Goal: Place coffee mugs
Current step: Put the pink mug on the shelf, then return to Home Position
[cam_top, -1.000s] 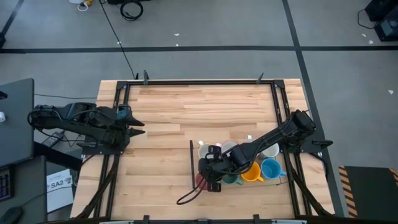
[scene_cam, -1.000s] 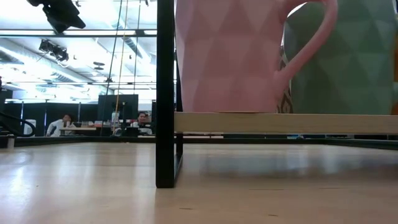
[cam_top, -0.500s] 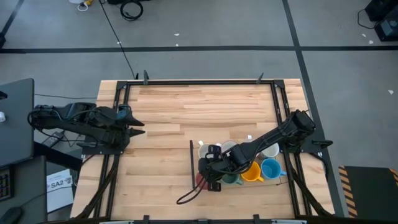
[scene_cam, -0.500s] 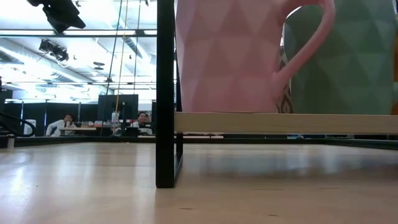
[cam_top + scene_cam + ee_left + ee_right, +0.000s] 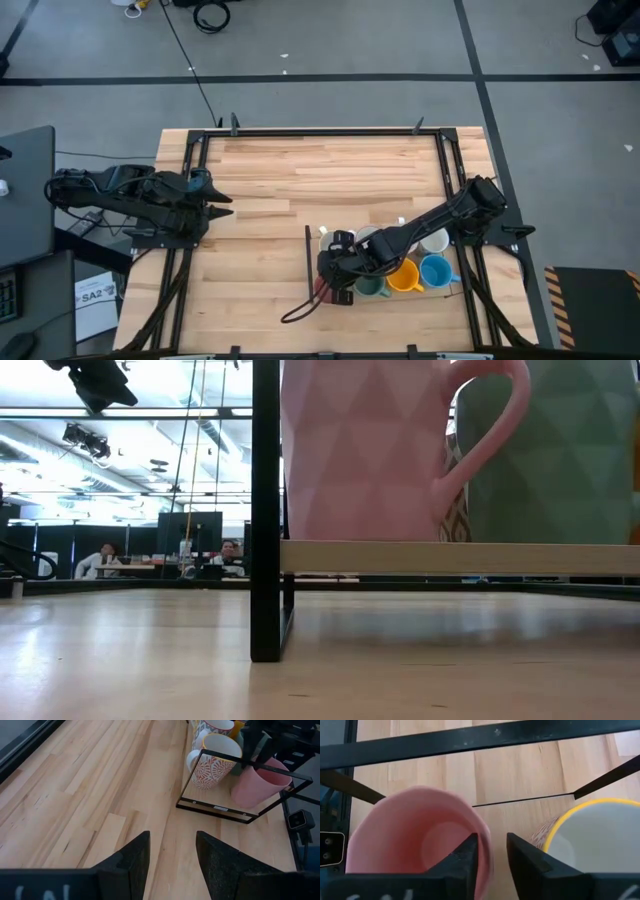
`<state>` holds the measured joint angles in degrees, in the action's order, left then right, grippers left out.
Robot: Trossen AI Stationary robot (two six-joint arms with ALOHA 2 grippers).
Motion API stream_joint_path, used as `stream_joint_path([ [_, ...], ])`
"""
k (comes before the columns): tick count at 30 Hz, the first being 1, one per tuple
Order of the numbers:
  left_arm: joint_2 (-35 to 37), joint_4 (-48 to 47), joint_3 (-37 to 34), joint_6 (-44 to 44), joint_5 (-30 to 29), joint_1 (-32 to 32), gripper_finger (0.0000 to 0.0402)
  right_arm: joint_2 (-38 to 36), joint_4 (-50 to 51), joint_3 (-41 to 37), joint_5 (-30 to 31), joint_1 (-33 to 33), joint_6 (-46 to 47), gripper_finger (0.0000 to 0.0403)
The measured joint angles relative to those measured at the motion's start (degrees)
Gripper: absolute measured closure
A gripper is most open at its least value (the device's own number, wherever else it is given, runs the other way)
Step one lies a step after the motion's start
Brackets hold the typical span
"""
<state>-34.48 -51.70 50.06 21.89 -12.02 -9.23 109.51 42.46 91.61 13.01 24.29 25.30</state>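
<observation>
The pink mug [image 5: 415, 845] stands on the wooden shelf [image 5: 450, 557] of a black-framed rack [image 5: 220, 810], at its near-left corner [image 5: 322, 291]. A dark green mug [image 5: 570, 450] stands just behind its handle. My right gripper [image 5: 492, 852] reaches in from the table's right and is opening at the pink mug's rim. A patterned white mug with a yellow rim [image 5: 590, 835] stands beside it. Orange [image 5: 403, 277], blue [image 5: 436, 272] and white [image 5: 435, 243] mugs crowd the same rack. My left gripper [image 5: 172, 860] waits open at the table's left edge [image 5: 220, 205]. My right gripper has let go of the pink mug's rim [image 5: 487, 840], on the side facing the patterned mug. One finger [image 5: 465, 862] is inside the mug and the other [image 5: 525, 865] outside, coming from above. The mug stands upright with its base [image 5: 360, 536] on the rack's shelf.
The rack's black post [image 5: 265, 510] and top bars [image 5: 470, 740] frame the mugs closely. A dark cable [image 5: 300, 312] loops from my right arm near the rack's near-left corner. Bare wood [image 5: 320, 170] spreads over the far and left parts of the table. People sit far off in the room.
The pink mug has turned a little on the shelf: in the low view its handle has moved toward the mug's body. Its base has stayed on the shelf. My right gripper has shifted slightly toward the table's left with it.
</observation>
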Motion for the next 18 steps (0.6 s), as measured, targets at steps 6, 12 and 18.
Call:
stream_joint_path([
  [6, 0.0, 0.0, 0.0, 0.0, 0.0, 0.0, 0.0235, 0.0, 0.0, 0.0, -2.5, -0.7, 0.0, 0.0278],
  [12, 0.0, 0.0, 0.0, 0.0, 0.0, 0.0, 0.0235, -1.0, 0.0, 0.0, -2.8, -0.9, -1.8, 0.0279],
  [18, 0.0, 0.0, 0.0, 0.0, 0.0, 0.0, 0.0235, -4.5, 0.0, 0.0, -2.5, -0.9, -2.8, 0.0278],
])
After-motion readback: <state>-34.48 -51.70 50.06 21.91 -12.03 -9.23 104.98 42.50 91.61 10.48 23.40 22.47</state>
